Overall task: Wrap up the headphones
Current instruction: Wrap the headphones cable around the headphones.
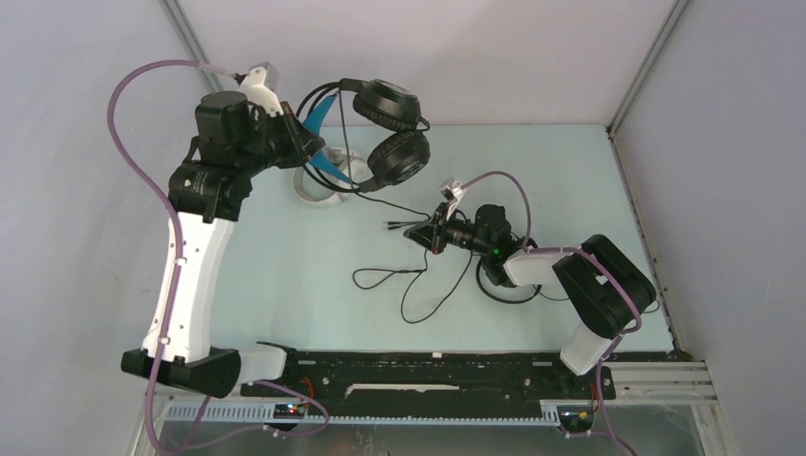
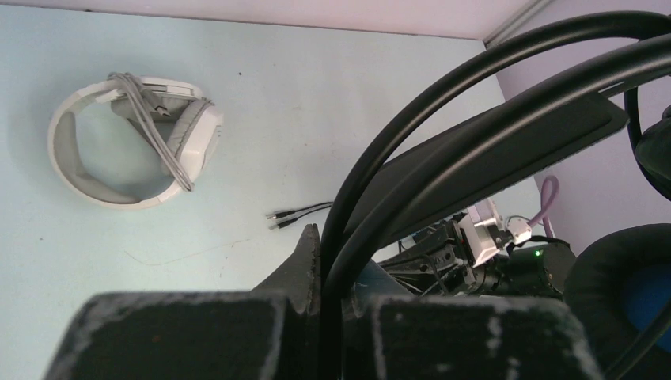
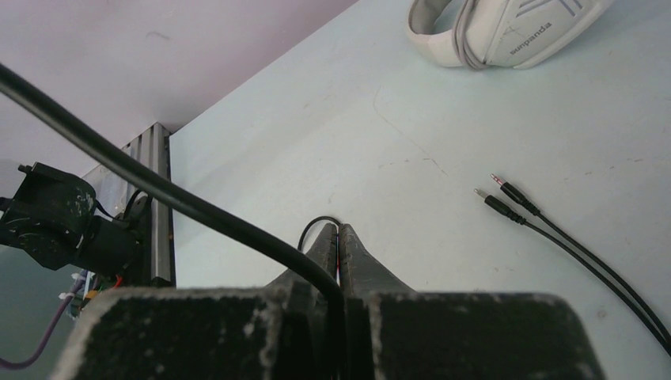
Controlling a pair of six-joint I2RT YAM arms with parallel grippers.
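My left gripper (image 1: 306, 133) is raised at the back left and shut on the headband of the black headphones with blue lining (image 1: 399, 157). The headband fills the left wrist view (image 2: 490, 134), clamped in my left gripper (image 2: 336, 253). The white-grey headphones (image 1: 318, 195) lie on the table below, grey cable wound round them (image 2: 198, 134), also in the right wrist view (image 3: 506, 36). My right gripper (image 1: 434, 233) is low over mid-table, shut on the thin black cable (image 3: 316, 222) in its fingertips (image 3: 338, 231). The cable's two plugs (image 3: 498, 196) lie free. A loop of black cable (image 1: 502, 285) lies partly under the right arm.
Slack black cable (image 1: 409, 285) loops on the table in front of the right gripper. Grey walls close off the back and both sides. A black rail (image 1: 428, 370) with the arm bases runs along the near edge.
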